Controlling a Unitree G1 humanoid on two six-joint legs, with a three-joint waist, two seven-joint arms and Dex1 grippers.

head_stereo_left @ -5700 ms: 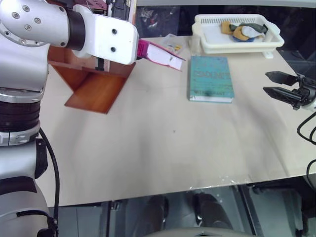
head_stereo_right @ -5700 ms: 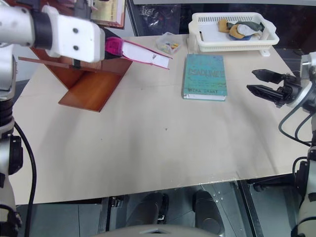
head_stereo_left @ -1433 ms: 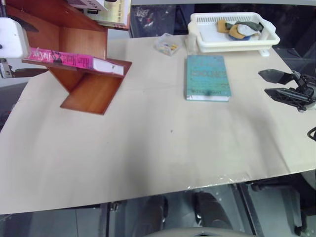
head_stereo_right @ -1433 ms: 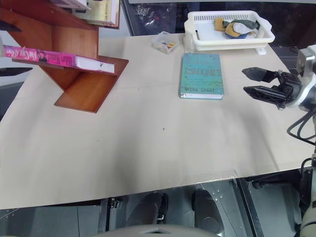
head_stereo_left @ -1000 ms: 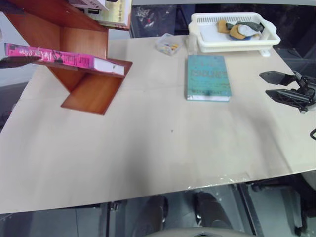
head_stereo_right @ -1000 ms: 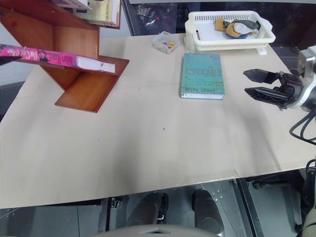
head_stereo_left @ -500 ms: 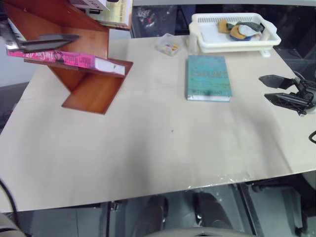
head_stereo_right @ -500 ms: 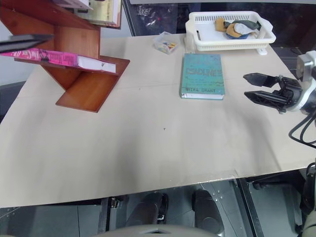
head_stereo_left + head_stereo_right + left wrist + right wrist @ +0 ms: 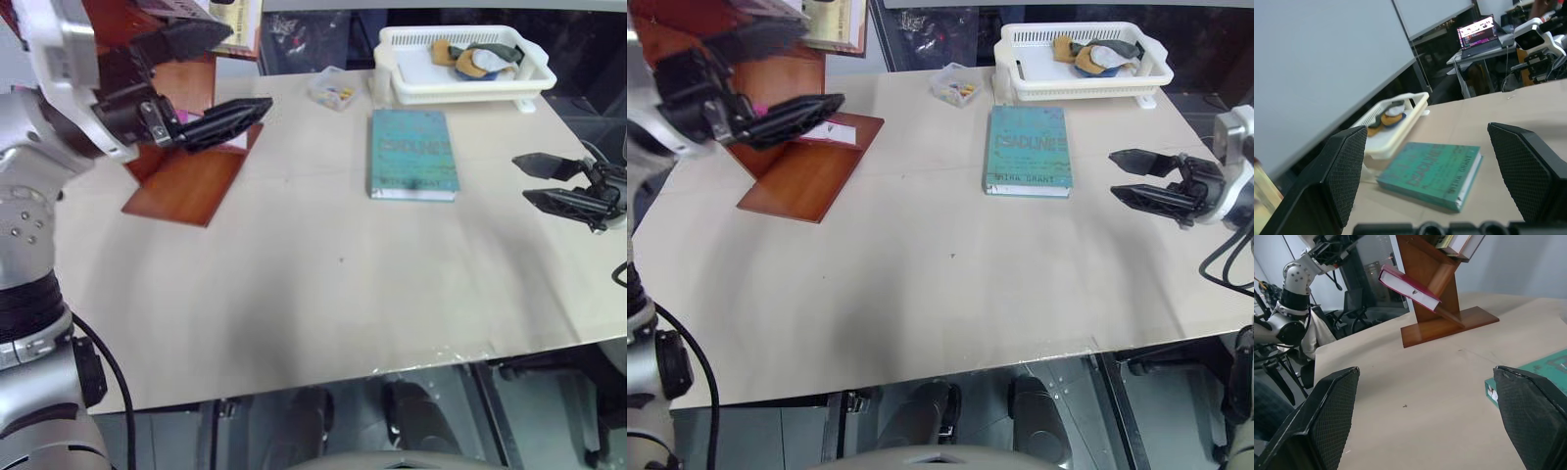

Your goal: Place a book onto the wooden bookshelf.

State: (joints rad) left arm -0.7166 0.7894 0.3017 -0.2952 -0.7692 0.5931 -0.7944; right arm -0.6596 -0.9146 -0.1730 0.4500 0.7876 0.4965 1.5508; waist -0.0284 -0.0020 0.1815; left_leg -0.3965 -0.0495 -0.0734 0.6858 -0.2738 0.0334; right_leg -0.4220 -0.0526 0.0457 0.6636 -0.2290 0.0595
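Note:
The pink book (image 9: 1405,284) lies on a slanted board of the reddish-brown wooden bookshelf (image 9: 186,184), at the table's far left. In the eye views my left arm covers most of it; only its white page edge (image 9: 838,131) peeks out. My left gripper (image 9: 250,66) hangs open and empty in front of the shelf, pointing toward the middle of the table and clear of the book. At the right edge of the table my right gripper (image 9: 522,179) is open and empty, its fingers pointing left.
A teal-green book (image 9: 413,152) lies flat at the table's middle back. Behind it stands a white plastic basket (image 9: 470,90) with cloths, and a small clear bag (image 9: 331,90) beside it. Pale yellowish books (image 9: 240,22) sit on the shelf's top.
My left arm has moved up a little in front of the shelf, turning its gripper and opening it wide as it went. The pink book stays on its board. The right gripper has not moved.

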